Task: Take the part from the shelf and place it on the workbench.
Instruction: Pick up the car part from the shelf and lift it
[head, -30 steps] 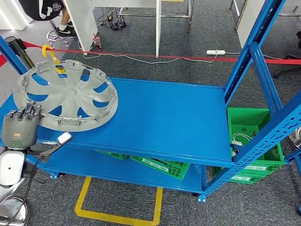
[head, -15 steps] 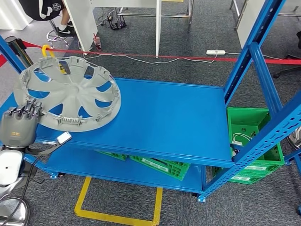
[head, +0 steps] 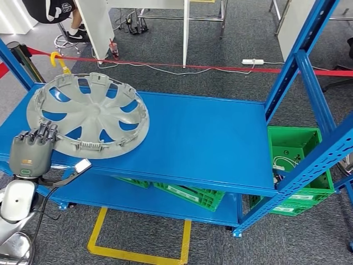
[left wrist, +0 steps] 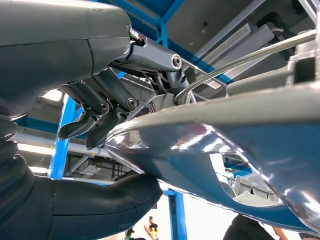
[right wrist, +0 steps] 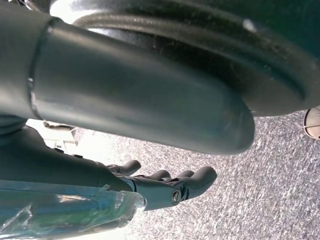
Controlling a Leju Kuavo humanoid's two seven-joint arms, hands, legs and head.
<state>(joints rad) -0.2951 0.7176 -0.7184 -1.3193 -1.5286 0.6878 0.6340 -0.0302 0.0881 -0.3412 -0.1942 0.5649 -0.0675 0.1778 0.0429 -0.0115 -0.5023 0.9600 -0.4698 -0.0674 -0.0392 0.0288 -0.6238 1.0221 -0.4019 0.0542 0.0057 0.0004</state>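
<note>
The part is a grey spoked wheel cover (head: 89, 113), tilted over the left end of the blue shelf (head: 199, 138). My left hand (head: 31, 152) grips its near left rim. In the left wrist view the dark fingers (left wrist: 94, 125) lie over the cover's rim (left wrist: 226, 130) and the thick thumb (left wrist: 94, 200) presses from the other side. My right hand (right wrist: 162, 187) hangs over grey carpet with its fingers stretched out and nothing in them.
Blue uprights (head: 308, 72) frame the shelf's right end. Green crates (head: 187, 193) sit on the lower level and a green bin (head: 291, 146) stands at the right. Red barrier tape (head: 208, 67) runs behind, yellow floor tape (head: 137, 254) in front. A person (head: 49, 11) sits far left.
My left hand and the wheel cover have moved a little to the right, and the cover lies flatter. The whole view has shifted slightly.
</note>
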